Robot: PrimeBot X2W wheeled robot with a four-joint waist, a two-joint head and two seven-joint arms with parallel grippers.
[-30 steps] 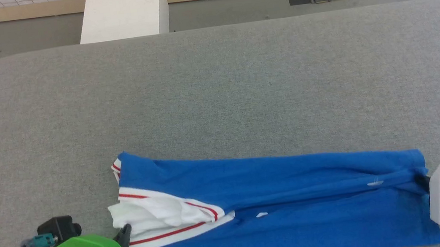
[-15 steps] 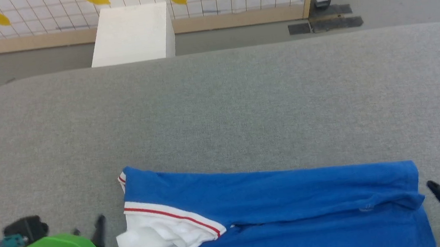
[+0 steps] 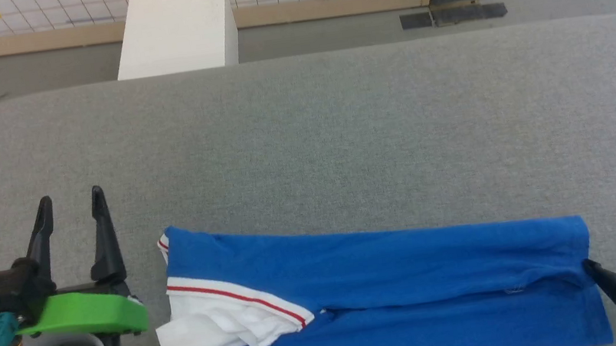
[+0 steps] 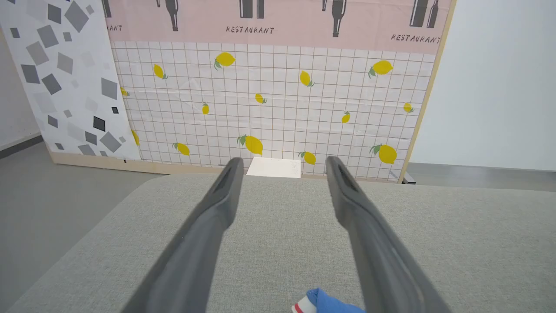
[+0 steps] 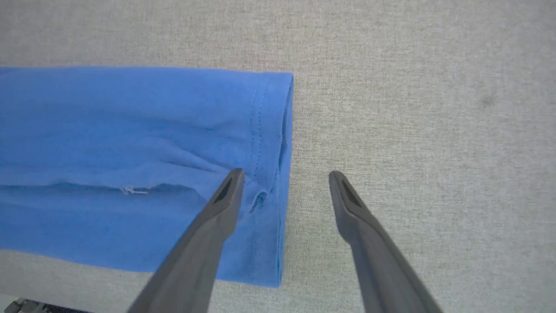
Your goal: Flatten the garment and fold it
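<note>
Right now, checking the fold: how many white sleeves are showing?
1: a white sleeve lies bunched on the garment's left end; the other may be folded underneath.

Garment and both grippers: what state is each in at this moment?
garment: folded into a long strip, flat on the table, white sleeve bunched, ungripped.
left gripper: open, empty, beside the sleeve end.
right gripper: open, empty, fingers straddling the hem edge.

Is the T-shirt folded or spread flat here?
Folded lengthwise: the T-shirt lies as a long narrow band on the table, a layer edge running along it, white sleeve at its end.
</note>
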